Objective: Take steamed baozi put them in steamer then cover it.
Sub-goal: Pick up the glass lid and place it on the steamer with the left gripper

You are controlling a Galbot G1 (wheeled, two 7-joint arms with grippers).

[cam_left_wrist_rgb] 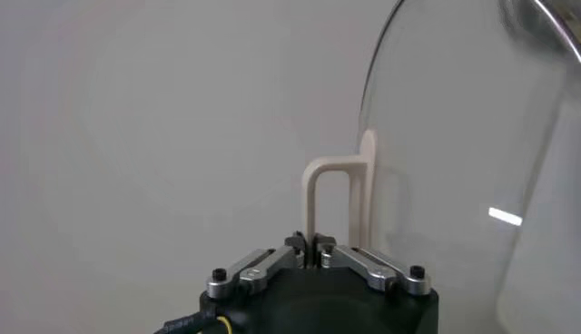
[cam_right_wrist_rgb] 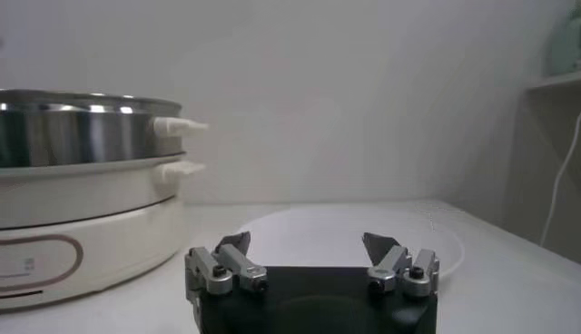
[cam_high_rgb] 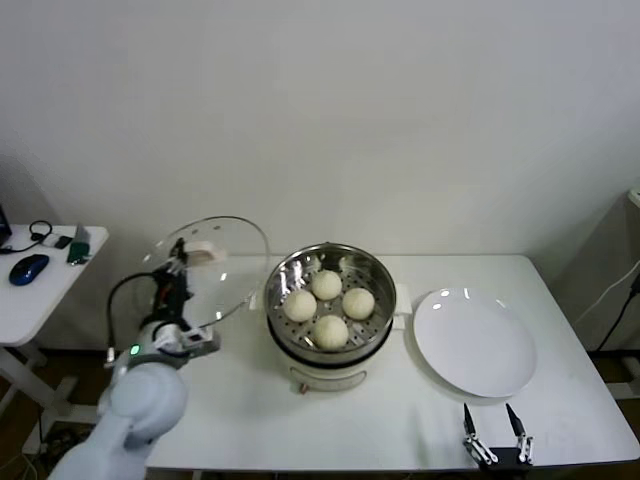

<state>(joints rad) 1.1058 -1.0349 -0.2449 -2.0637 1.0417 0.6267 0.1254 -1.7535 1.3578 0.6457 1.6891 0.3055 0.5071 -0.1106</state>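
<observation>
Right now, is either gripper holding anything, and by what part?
The left gripper holds the glass lid by its white handle. The right gripper is open, holding nothing.

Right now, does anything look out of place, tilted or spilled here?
Nothing stands out. Four buns sit in the steamer, the plate is bare, and the left gripper holds the glass lid by its handle, tilted beside the steamer. The right gripper waits open.

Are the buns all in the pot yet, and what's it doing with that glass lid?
All four steamed baozi sit in the steamer; the plate is empty. The left gripper holds the glass lid by its handle, tilted, left of the steamer. Covering remains. The right gripper waits open beside the plate.
</observation>
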